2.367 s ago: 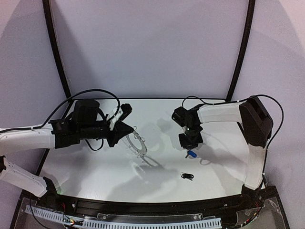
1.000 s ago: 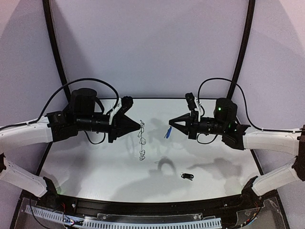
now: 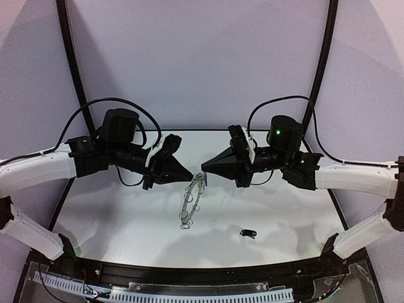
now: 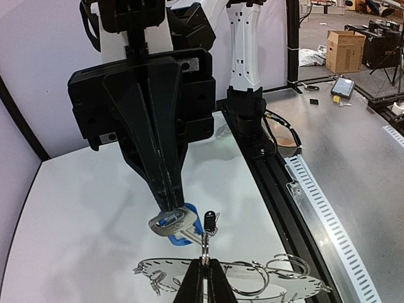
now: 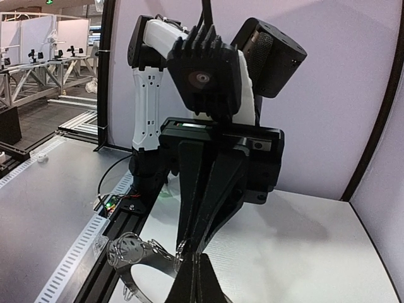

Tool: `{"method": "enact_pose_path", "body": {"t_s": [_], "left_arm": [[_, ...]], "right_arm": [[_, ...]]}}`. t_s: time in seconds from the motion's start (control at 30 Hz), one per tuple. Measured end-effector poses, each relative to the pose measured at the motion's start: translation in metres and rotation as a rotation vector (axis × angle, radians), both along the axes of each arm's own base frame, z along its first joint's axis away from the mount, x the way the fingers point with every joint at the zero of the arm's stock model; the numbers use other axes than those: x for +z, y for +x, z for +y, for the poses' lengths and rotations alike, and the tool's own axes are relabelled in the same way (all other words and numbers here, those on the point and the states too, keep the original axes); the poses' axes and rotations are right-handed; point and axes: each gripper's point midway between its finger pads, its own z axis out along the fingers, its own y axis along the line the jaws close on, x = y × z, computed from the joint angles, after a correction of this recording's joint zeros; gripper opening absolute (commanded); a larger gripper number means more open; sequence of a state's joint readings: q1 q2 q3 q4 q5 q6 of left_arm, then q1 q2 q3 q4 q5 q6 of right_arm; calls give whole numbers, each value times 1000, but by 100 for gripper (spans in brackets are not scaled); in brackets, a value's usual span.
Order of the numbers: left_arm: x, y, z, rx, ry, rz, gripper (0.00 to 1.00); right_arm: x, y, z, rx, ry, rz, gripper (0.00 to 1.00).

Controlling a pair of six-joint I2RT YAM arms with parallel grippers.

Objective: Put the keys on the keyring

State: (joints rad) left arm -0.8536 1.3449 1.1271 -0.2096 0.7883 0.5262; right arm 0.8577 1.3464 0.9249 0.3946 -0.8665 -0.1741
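I've got the left gripper (image 3: pixel 189 175) pinching a keyring (image 3: pixel 191 201) edge loop, right gripper (image 3: pixel 204 168) clamping the blue key (image 4: pixel 186 228); ring looks light, swingy.

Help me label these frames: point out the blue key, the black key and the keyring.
Blue key (image 4: pixel 187 226): left wrist view, on its blue head.
Black key (image 3: pixel 247 233): top view, on its middle.
Keyring (image 3: pixel 184 221): top view, on its lower end.
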Motion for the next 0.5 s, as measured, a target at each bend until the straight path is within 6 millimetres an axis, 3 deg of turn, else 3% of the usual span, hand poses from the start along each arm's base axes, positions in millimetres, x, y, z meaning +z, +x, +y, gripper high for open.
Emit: {"method": "enact_pose_path", "body": {"t_s": [0.5], "left_arm": [[2,9,-7,46,-13,66,1]], "right_arm": [[1,0,3,6,5,-34,0]]}}
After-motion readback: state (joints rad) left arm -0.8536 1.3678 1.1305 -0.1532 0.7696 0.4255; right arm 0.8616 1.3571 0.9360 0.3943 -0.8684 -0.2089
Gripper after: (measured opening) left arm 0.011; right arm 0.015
